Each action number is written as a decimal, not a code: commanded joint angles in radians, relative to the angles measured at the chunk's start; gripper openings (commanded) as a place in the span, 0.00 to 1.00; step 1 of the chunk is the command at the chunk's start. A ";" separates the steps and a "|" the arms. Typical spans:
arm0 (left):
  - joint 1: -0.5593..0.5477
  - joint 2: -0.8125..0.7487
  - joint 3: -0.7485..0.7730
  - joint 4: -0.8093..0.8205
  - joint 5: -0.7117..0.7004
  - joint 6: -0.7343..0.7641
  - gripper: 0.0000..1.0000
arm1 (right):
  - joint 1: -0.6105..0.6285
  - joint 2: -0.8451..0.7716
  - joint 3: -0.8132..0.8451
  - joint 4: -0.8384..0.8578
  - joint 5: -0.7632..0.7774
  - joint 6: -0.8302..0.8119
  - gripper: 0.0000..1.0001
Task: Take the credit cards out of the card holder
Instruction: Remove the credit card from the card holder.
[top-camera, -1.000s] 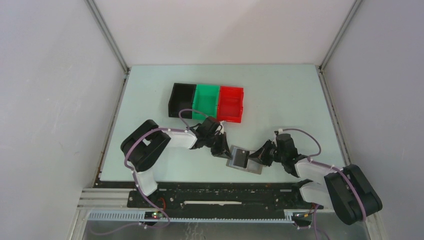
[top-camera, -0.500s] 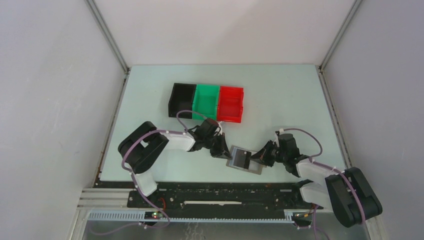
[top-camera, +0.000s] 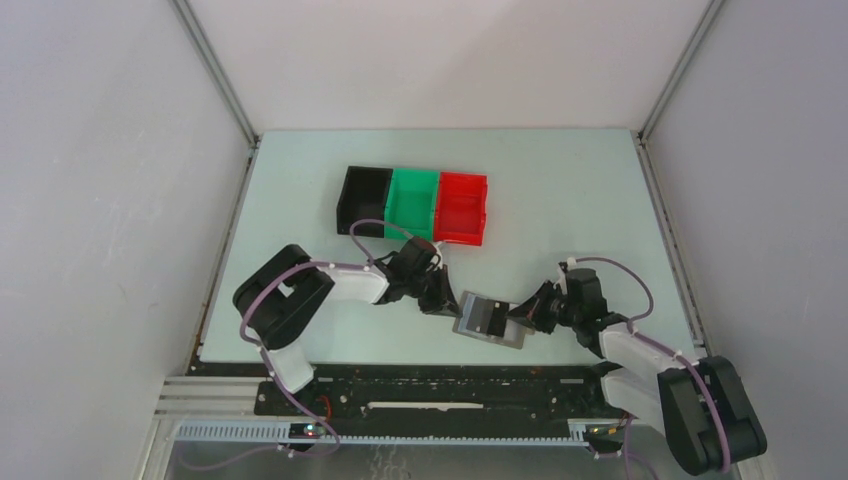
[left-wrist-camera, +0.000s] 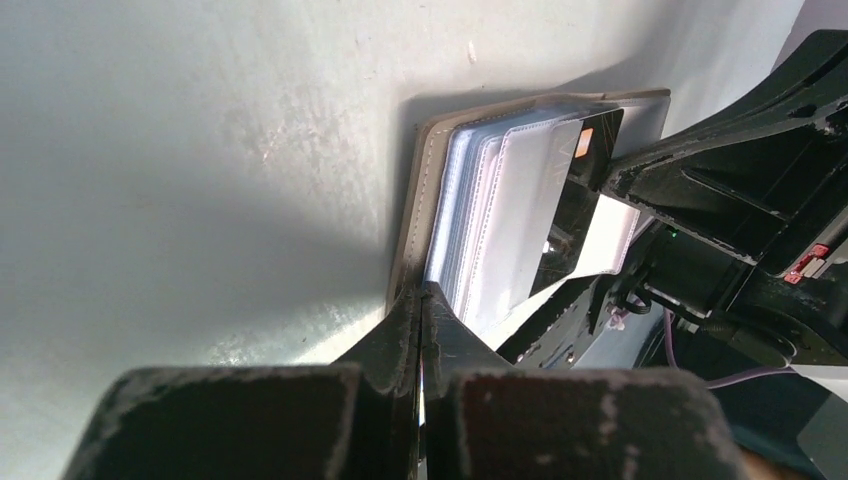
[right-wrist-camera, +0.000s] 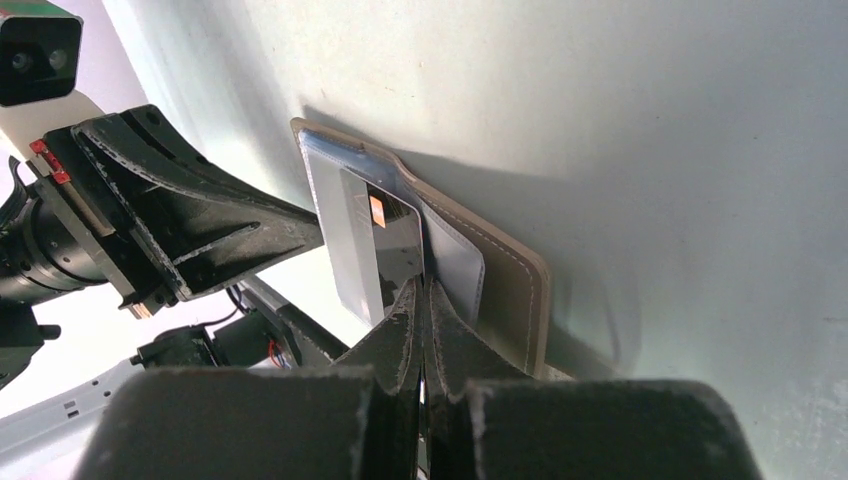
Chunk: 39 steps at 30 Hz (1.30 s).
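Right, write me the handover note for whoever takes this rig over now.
Left gripper: shut on the near edge of the card holder, which lies open on the table.
Right gripper: shut, seemingly on the end of the dark card, which sticks out of a clear sleeve.
Done: holder opened, one card partly out. No card lies free on the table.
Left: pull this card clear and set it down, then look for further cards. None shows in these views.
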<state>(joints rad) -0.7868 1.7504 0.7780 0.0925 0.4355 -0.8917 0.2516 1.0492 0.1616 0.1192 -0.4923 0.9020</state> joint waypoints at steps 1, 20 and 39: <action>-0.005 -0.054 -0.026 -0.036 -0.075 0.010 0.00 | -0.008 -0.027 -0.006 -0.035 0.003 -0.027 0.00; -0.074 -0.121 0.123 -0.117 -0.143 0.070 0.21 | -0.028 -0.129 0.032 -0.214 0.016 -0.095 0.00; -0.087 -0.116 0.162 -0.097 -0.062 0.064 0.37 | -0.048 -0.282 0.041 -0.287 0.003 -0.052 0.00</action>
<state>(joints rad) -0.8692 1.6569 0.8684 -0.0238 0.3298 -0.8455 0.2100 0.7811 0.1677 -0.1734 -0.4805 0.8318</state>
